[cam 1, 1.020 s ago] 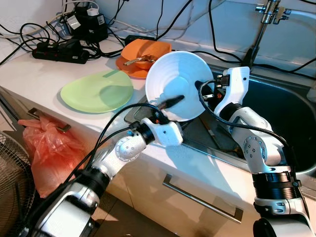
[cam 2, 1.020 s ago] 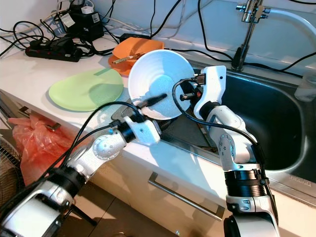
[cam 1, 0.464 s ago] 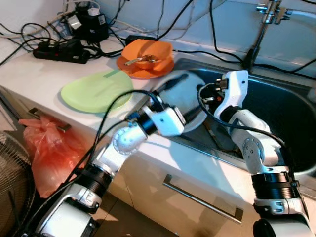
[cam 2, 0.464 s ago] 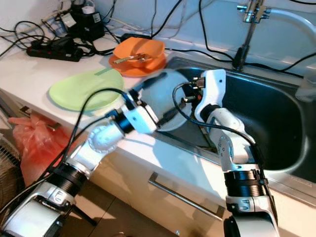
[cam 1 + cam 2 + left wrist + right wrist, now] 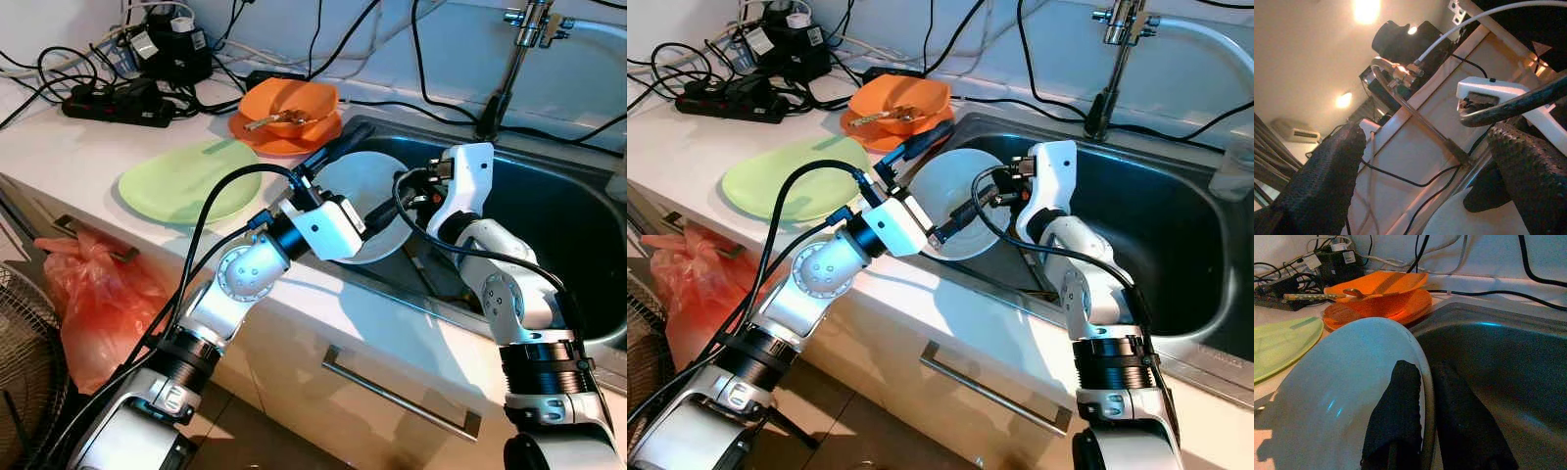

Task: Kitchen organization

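- A round white ceramic bowl (image 5: 364,201) leans at the near left corner of the stainless steel sink basin (image 5: 568,225), tilted with its face towards the counter.
- The right gripper (image 5: 1422,396) pinches the bowl's rim, one black finger on each face; I judge this grip keeps the bowl from sliding down into the basin.
- The left gripper (image 5: 361,188) has its fingers spread apart, holding nothing. One finger rises above the bowl's upper edge and the other lies across its front, placed as if to steady or receive the bowl.
- On the white countertop (image 5: 59,147) to the left lies a flat pale green plate (image 5: 189,180), well apart from the sink. It looks a likely spot for stacking.
- Behind it, an orange bowl holding a spoon (image 5: 291,104) sits on an orange plate, near the sink's back corner.
- A chrome tap (image 5: 517,49) stands at the far side, and black cables trail along the wall.
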`<state>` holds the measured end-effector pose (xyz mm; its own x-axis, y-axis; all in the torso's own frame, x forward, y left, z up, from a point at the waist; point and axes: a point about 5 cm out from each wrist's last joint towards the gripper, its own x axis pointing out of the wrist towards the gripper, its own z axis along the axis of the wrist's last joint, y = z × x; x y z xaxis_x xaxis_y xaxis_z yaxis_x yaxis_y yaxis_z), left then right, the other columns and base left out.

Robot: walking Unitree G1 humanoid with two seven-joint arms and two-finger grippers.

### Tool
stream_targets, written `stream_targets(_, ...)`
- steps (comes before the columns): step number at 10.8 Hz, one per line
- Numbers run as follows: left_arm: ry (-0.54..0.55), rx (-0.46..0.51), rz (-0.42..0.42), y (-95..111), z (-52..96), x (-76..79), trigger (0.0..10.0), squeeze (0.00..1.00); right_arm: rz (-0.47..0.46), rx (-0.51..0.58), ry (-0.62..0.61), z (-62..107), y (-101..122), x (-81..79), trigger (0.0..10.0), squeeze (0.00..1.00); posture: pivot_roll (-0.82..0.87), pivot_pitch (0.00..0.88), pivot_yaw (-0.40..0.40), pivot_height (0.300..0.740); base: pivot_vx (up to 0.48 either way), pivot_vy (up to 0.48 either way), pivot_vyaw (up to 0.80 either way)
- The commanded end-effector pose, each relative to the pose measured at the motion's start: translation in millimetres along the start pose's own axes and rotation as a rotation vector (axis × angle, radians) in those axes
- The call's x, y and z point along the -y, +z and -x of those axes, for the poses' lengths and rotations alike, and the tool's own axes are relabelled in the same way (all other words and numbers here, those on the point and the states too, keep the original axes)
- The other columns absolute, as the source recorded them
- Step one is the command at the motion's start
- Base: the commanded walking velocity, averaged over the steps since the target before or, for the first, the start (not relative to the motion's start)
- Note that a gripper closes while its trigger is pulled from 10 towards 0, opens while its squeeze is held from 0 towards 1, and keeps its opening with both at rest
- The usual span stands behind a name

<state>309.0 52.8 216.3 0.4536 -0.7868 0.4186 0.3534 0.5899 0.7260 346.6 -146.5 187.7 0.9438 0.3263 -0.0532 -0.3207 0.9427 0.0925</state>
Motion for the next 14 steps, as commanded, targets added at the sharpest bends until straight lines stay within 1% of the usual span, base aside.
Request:
stream_targets(1, 0.017, -0.008, 0.005, 1, 3.2, -6.3, 10.0, 1.0, 0.001, 0.001, 0.003, 0.1, -1, -0.8, 10.0, 0.0, -0.02, 0.0, 0.021, 0.74, 0.0, 0.0, 0.0)
stream_targets(2, 0.026, -0.011, 0.006, 1, 3.3, -7.8, 10.0, 1.0, 0.002, -0.001, 0.003, 0.1, -1, -0.4, 10.0, 0.0, -0.02, 0.0, 0.021, 0.74, 0.0, 0.0, 0.0)
stream_targets(3, 0.059, -0.028, 0.025, 0, 4.7, -12.4, 10.0, 1.0, 0.006, -0.002, 0.001, 0.3, -1, 1.4, 10.0, 0.0, -0.03, 0.0, 0.018, 0.74, 0.0, 0.0, 0.0)
stream_targets(4, 0.094, -0.051, 0.051, -2, 7.5, -17.2, 10.0, 1.0, 0.013, -0.003, -0.006, 0.8, -1, 4.3, 10.0, 0.0, -0.03, 0.0, 0.018, 0.74, 0.0, 0.0, 0.0)
stream_targets(5, 0.123, -0.082, 0.083, -5, 13.7, -21.6, 10.0, 1.0, 0.036, -0.005, -0.021, 1.9, -1, 9.4, 10.0, 0.0, -0.03, 0.0, 0.018, 0.74, 0.0, 0.0, 0.0)
stream_targets(6, 0.159, -0.119, 0.133, -8, 20.7, -24.9, 10.0, 1.0, 0.05, -0.004, -0.036, 2.6, 0, 13.8, 10.0, 0.0, -0.02, 0.0, 0.021, 0.74, 0.0, 0.0, 0.0)
stream_targets(7, 0.174, -0.185, 0.218, -15, 33.0, -24.4, 10.0, 1.0, 0.073, -0.005, -0.058, 3.6, 0, 20.9, 10.0, 0.0, -0.01, 0.0, 0.023, 0.74, 0.0, 0.0, 0.0)
stream_targets(8, 0.17, -0.223, 0.255, -19, 39.1, -22.9, 10.0, 1.0, 0.088, -0.008, -0.067, 4.1, 0, 24.3, 10.0, 0.0, -0.01, 0.0, 0.024, 0.74, 0.0, 0.0, 0.0)
stream_targets(9, 0.144, -0.292, 0.359, -27, 46.7, -17.1, 10.0, 1.0, 0.095, -0.009, -0.072, 4.6, 0, 26.5, 10.0, 0.0, -0.01, 0.0, 0.025, 0.74, 0.0, 0.0, 0.0)
stream_targets(10, 0.108, -0.348, 0.434, -31, 52.9, -14.1, 10.0, 1.0, 0.111, -0.011, -0.076, 5.1, 0, 28.4, 10.0, 0.0, -0.01, 0.0, 0.023, 0.74, 0.0, 0.0, 0.0)
stream_targets(12, 0.021, -0.406, 0.53, -32, 56.9, -10.2, 10.0, 1.0, 0.123, -0.011, -0.078, 5.4, -1, 30.3, 10.0, 0.0, -0.01, 0.0, 0.024, 0.74, 0.0, 0.0, 0.0)
stream_targets(14, -0.043, -0.444, 0.598, -31, 59.9, -7.5, 10.0, 1.0, 0.126, -0.01, -0.083, 6.1, -2, 31.4, 10.0, 0.0, -0.01, 0.0, 0.027, 0.74, 0.0, 0.0, 0.0)
